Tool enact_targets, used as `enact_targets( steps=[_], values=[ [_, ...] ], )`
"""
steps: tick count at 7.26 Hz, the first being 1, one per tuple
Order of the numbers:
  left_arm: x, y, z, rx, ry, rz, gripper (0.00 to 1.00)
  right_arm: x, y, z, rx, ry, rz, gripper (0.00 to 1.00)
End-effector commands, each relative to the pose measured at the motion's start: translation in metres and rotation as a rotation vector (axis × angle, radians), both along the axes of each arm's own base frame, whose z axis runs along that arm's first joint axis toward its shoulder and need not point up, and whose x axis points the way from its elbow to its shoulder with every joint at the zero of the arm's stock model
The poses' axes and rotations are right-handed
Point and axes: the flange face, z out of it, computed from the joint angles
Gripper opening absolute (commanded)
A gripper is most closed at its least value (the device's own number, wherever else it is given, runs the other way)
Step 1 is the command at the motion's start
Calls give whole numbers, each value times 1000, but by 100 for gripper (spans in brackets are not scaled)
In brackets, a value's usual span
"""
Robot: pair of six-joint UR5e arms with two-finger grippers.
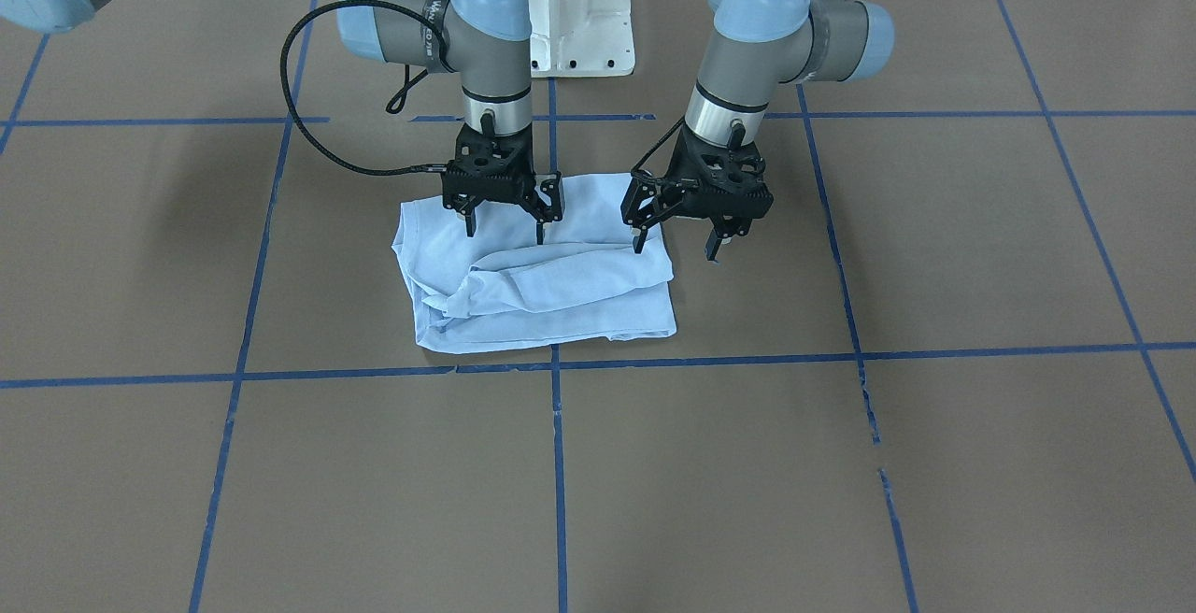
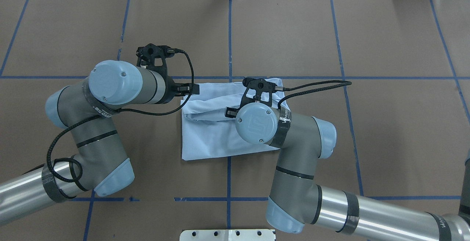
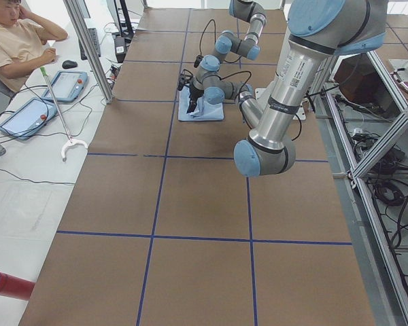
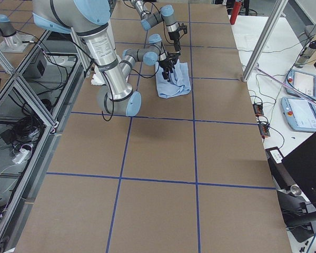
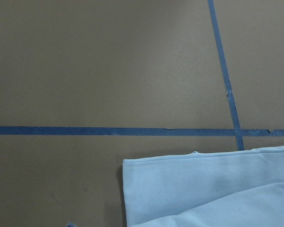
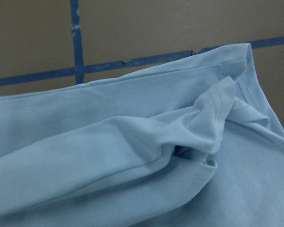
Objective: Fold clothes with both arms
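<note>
The light blue T-shirt [image 1: 551,291] lies folded into a rumpled rectangle on the brown table, with a loose fold bunched across its middle. It also shows in the overhead view [image 2: 209,138] and in both wrist views [image 5: 203,189] [image 6: 109,142]. Its print is hidden. My left gripper [image 1: 675,249] hangs open and empty just above the shirt's edge, one finger over cloth and one over bare table. My right gripper [image 1: 505,230] hangs open and empty over the shirt's back part. In the overhead view my right wrist hides most of its gripper.
The white pedestal base [image 1: 570,15] stands behind the shirt. Blue tape lines [image 1: 561,361] cross the brown table [image 1: 841,463]. At the table's side a seated operator [image 3: 13,41], tablets [image 3: 27,115] and a grabber stick [image 3: 58,115] show.
</note>
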Motion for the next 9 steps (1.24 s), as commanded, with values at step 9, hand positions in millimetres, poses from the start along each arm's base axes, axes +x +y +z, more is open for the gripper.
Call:
enact_targets(
  steps=[9],
  values=[
    [-1, 1, -1, -4, 6, -3, 100, 12, -85, 33, 67, 169, -92, 100]
  ],
)
